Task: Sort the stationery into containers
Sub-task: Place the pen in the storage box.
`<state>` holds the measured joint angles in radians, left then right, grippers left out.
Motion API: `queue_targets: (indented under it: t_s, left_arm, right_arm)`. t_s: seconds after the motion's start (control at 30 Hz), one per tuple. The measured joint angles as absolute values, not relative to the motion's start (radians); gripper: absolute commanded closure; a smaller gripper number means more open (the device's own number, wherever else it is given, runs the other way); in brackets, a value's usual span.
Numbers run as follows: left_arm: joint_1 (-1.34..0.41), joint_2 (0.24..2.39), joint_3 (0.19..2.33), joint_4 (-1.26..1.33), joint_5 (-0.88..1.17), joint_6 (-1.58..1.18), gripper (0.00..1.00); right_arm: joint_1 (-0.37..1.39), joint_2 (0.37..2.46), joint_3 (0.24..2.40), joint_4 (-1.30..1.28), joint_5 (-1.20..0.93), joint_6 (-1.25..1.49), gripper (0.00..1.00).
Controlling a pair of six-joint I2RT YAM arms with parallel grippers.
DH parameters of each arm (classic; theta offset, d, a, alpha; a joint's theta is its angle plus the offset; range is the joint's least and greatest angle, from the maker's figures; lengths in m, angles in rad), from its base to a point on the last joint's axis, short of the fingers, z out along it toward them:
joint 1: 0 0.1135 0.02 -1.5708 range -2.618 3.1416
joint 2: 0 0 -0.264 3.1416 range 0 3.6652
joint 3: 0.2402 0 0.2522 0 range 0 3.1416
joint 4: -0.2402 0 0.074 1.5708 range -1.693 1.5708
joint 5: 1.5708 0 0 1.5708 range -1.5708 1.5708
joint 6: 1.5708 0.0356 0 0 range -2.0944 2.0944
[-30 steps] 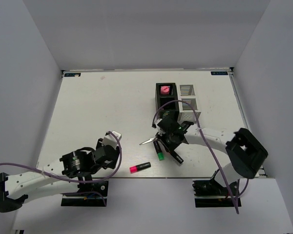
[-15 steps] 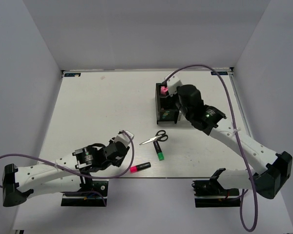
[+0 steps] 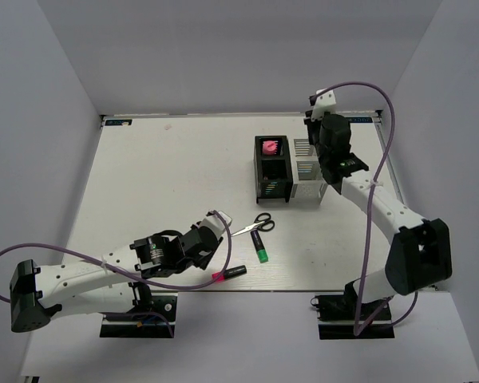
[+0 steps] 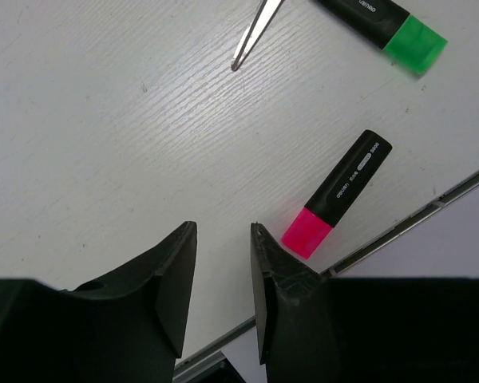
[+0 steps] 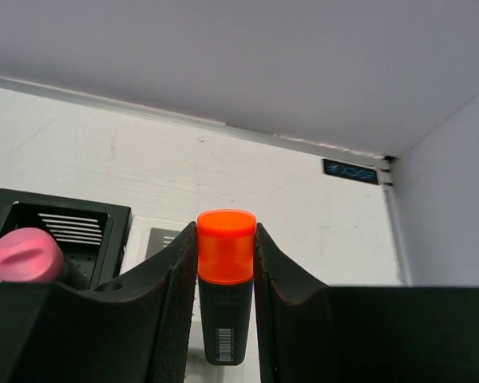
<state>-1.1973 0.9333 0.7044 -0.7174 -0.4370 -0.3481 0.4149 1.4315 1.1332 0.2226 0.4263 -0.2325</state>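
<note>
1. 2 arms working, so 2 sets of hazards. Right gripper (image 5: 224, 236) is clamped on the orange highlighter (image 5: 225, 295), cap up, held high near the far side of the white organizer (image 3: 310, 191).
2. Risk: release w/o lining up over a cell. Right wrist view shows only 1 white cell edge, just left of the pen, and the pen's lower end is visible between the fingers. Off-centre drop → strikes rim, bounces onto table (image 3: 160, 183) or into black organizer (image 3: 259, 171) beside the pink tube (image 3: 269, 147).
3. Risk: lowering crooked → pen butt shoves the white organizer. Looks light, prob. slides or tips.
4. Left gripper (image 4: 222, 239) is empty, jaws at a narrow gap, low over the table. Pink highlighter (image 4: 338, 194) lies just right of the fingers, near the table's front edge, not between them.
5. Risk: gap looks tight for the pen body. Closing in w/o widening → fingertip nudges it, and it could skid over the front edge.
6. Risk: approach angle. Pen lies diagonal to the jaws. W/o a wrist turn the grip catches a corner and the pen pivots out.
7. Green highlighter (image 3: 260, 246) and scissors (image 3: 255, 226) lie just beside each other, apart from both grippers. A left arm sweep could scatter them.
</note>
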Motion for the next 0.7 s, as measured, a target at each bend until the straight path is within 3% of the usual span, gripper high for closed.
queue_targets:
  t_s: [0.53, 0.7]
  left_arm:
    - [-1.198, 0.944, 0.698, -0.694, -0.435, -0.348, 0.56]
    - [-1.198, 0.950, 0.694, -0.683, -0.434, -0.346, 0.50]
  right_arm:
    - [0.152, 1.646, 1.105, 0.476, -0.181, 0.168, 1.00]
    - [0.130, 1.703, 1.079, 0.582, -0.293, 0.208, 1.00]
